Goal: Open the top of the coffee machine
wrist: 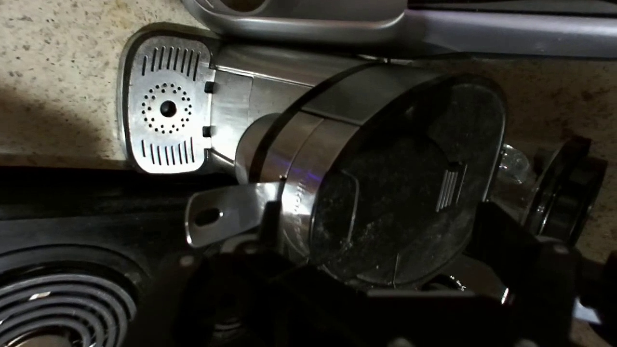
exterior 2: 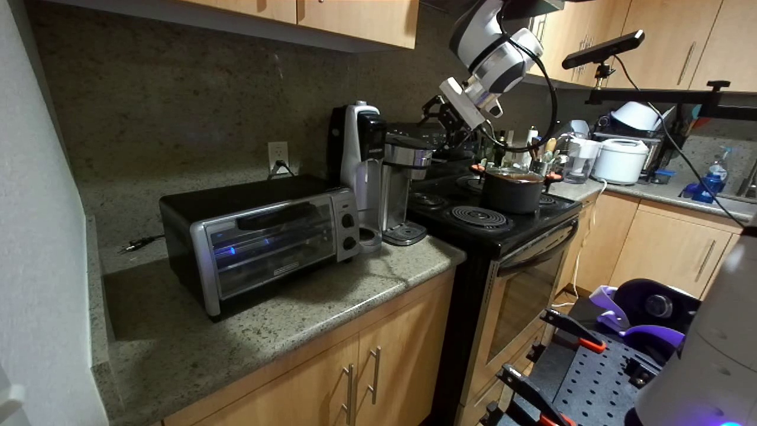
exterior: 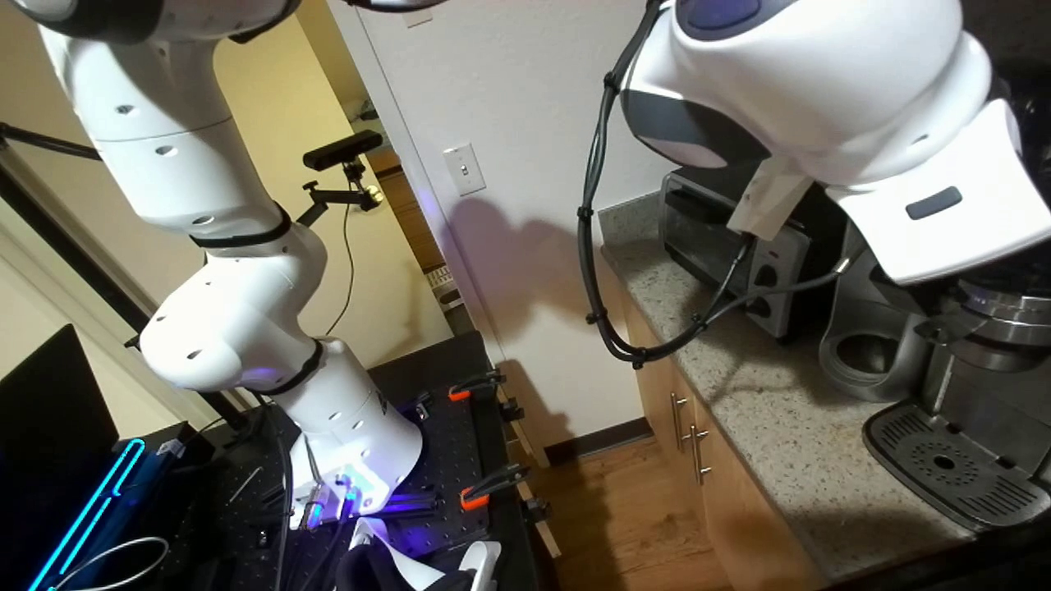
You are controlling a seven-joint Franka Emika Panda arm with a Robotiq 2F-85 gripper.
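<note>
My gripper [wrist: 378, 207], empty with its jaws spread wide, seems in the wrist view to straddle the closed-looking dark lid [wrist: 400, 159], touching or not I can't tell, so I judge this lining up, with catching its edge and lifting next, the steel coffee machine [exterior 2: 397, 189] standing on the counter [exterior 2: 366, 284] beside the stove [exterior 2: 526, 225].

The gripper [wrist: 378, 209] stood with its two fingers [wrist: 499, 236] spread wide, one on either side of the gap. In an exterior view the wrist [exterior 2: 500, 65] sat just above the gripper, both tilted obliquely downward, with a white housing [exterior 2: 461, 105] set between the two. Well apart from the gripper and lower than it, the base [exterior: 361, 435] stood upright, the upper arm [exterior: 181, 156] above it and the elbow [exterior: 172, 18] cut off at the top of the view.
</note>
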